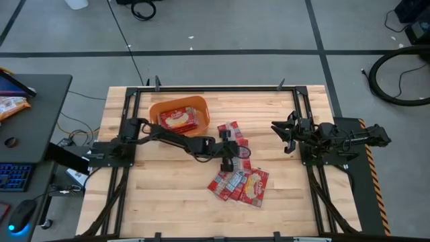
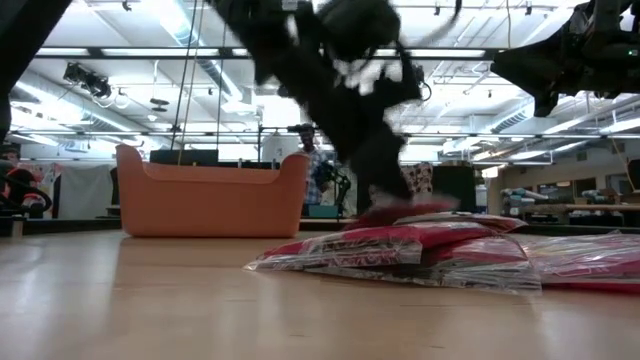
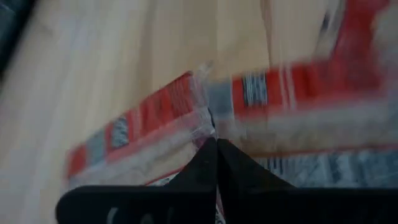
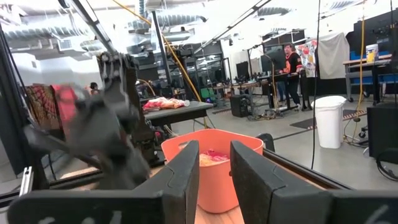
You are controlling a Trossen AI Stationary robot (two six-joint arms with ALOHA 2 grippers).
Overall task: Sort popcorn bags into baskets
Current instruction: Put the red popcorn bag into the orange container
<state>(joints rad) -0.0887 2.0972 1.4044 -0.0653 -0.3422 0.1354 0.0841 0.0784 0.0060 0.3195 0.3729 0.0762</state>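
Honestly, the left end effector (image 1: 228, 156) is clamped tight down in the popcorn bags (image 1: 240, 176) scattered mid-worktop (image 1: 168, 202), pinching what looks like just a packet's thin edge. That could slip out, or drag a neighbouring packet along on the way to the orange basket (image 1: 176, 115). Right end effector (image 1: 287, 134) hangs partly open over the worktop's right side, holding nothing.

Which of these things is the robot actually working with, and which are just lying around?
Part of the job:
- popcorn bags piled on the table
- orange basket, several bags already inside
- left gripper, shut on a popcorn bag in the pile
- right gripper, waiting at the table's right side

Just lying about:
- keyboard on the side desk
- mouse
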